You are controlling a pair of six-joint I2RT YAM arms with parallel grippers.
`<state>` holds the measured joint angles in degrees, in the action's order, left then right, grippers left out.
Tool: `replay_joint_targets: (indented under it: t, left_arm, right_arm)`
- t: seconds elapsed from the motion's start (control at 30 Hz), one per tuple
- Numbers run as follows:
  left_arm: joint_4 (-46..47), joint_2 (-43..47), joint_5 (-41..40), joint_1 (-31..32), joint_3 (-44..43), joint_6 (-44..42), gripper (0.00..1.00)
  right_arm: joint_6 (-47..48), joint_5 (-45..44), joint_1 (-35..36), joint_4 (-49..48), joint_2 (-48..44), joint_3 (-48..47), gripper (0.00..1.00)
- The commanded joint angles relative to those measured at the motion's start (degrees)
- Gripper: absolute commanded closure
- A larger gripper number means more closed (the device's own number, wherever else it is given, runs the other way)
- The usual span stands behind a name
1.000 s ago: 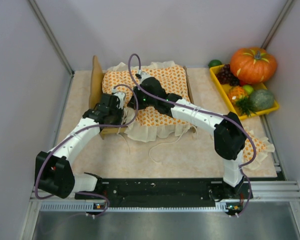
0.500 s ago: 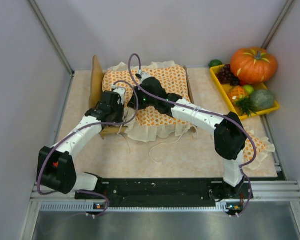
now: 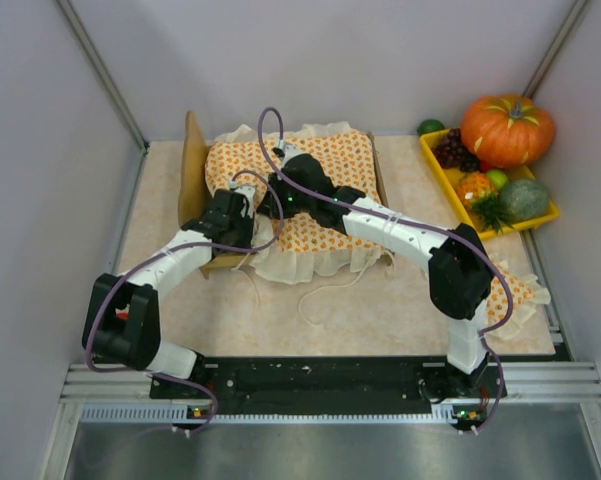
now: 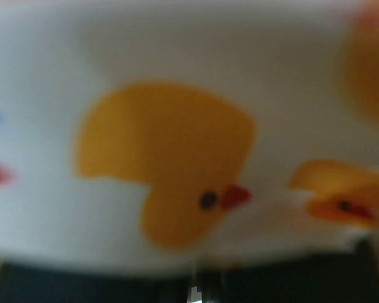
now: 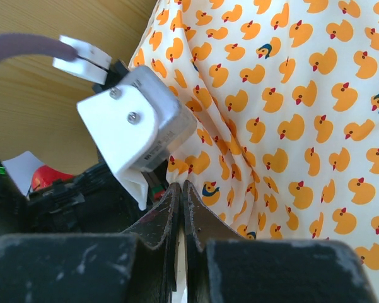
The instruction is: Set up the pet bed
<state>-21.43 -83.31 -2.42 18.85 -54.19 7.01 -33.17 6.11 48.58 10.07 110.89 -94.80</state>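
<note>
Yellow tray holds pumpkin and grapes; duck-print bedspread covers pet bed; left gripper, right gripper both closed.

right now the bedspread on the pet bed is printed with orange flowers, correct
Not flowers: the bedspread on the pet bed is printed with orange ducks, as the right wrist view plainly shows.

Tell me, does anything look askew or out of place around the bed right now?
Yes. The bedspread sits bunched, its ruffle spilling over the near side of the pet bed, and a loose cord trails on the table. The pillow lies off the bed, near the table's right edge.
</note>
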Motion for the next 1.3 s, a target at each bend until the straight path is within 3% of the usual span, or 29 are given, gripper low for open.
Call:
replay_joint_targets:
  t: [0.0, 0.33, 0.47, 0.77, 0.97, 1.27]
  left_arm:
    - [-1.9, -0.8, 3.9, -0.2, 2.8, 1.9, 1.0]
    - [-1.2, -1.7, 25.2, 0.1, 1.7, -1.1, 1.0]
    - [-0.8, -1.2, 22.3, 0.0, 0.6, 0.6, 1.0]
    - [-7.3, 11.8, 12.4, -1.0, -6.6, 1.5, 1.0]
    - [-9.3, 13.7, 14.0, -2.1, -9.4, 3.0, 1.0]
    - [-6.3, 12.5, 17.9, -4.4, -4.6, 5.9, 1.0]
  right_arm:
    - [0.4, 0.7, 0.2, -1.6, -0.6, -1.7, 1.0]
    - [0.5, 0.8, 0.2, -1.5, -0.7, -1.7, 1.0]
    - [0.5, 0.7, 0.2, -1.5, -0.9, -1.6, 1.0]
    - [0.6, 0.4, 0.2, -1.4, -1.0, -1.3, 1.0]
    - [0.5, 0.7, 0.2, -1.5, -0.9, -1.6, 1.0]
    - [0.5, 0.6, 0.2, -1.5, -1.4, -0.8, 1.0]
